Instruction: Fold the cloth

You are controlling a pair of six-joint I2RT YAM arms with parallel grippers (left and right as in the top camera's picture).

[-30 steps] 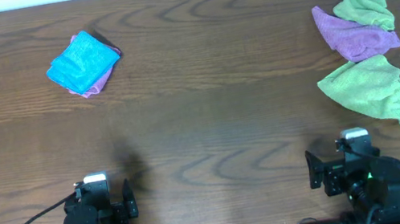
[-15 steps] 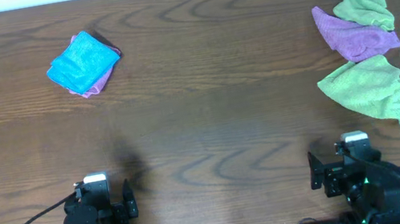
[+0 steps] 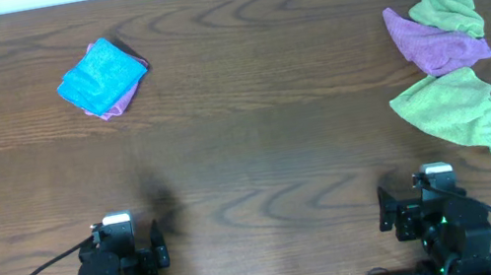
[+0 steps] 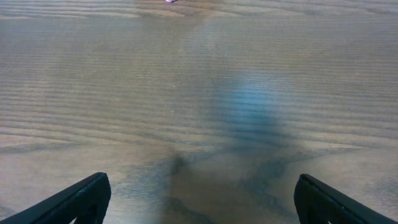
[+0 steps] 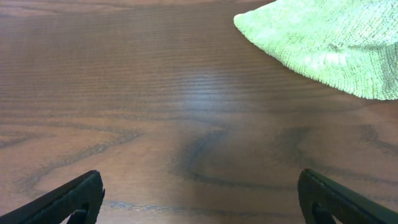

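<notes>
**Blue cloth looks folded; both arms sit low with fingers wide.**

Your cloth [image 3: 98, 76] lies in the upper left of the overhead frame. It is a small, neat blue square on top of a purple cloth [image 3: 127, 98] that peeks out from under it. To me it looks folded already, so there may be little left to do but check the edges. At the bottom left, your left gripper [image 4: 200, 198] has its fingers spread wide, with only bare table [image 3: 267, 144] between them, well apart from the cloth. At the bottom right, your right gripper [image 5: 200, 194] is spread wide too and holds nothing. A lime-green cloth [image 5: 329, 43] lies near it, not touching. A second purple cloth [image 3: 435, 48] and a second green cloth [image 3: 450, 7] are heaped at the upper right.
</notes>
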